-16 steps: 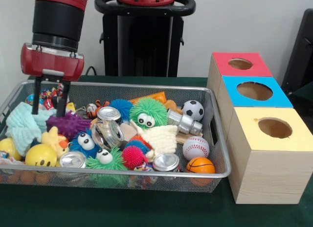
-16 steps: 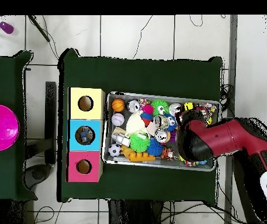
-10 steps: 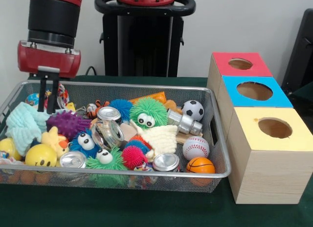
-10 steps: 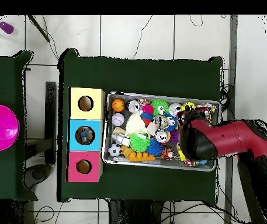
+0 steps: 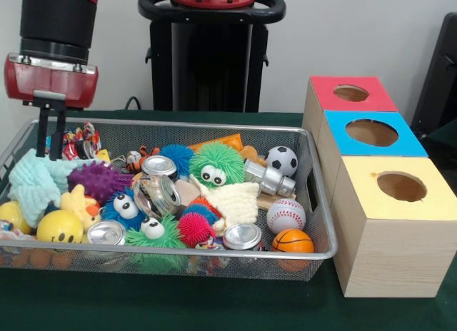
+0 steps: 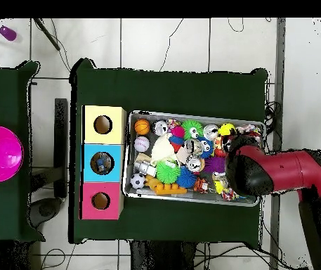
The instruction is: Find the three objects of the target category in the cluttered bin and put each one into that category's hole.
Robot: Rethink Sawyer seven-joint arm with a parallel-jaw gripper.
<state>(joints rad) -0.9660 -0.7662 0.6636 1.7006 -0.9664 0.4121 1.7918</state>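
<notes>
Gripper (image 5: 50,133) hangs over the far left end of the wire bin (image 5: 214,258), fingers close together with nothing visibly between them, tips just above a pale mint cloth (image 5: 32,181). Bin is full of mixed clutter: cans, fuzzy balls, sports balls. A baseball (image 5: 285,215) lies near the right end, beside the yellow-topped box (image 5: 396,224).

Three boxes (image 5: 371,131), one wire bin (image 5: 314,202), four cans (image 5: 243,237).
</notes>
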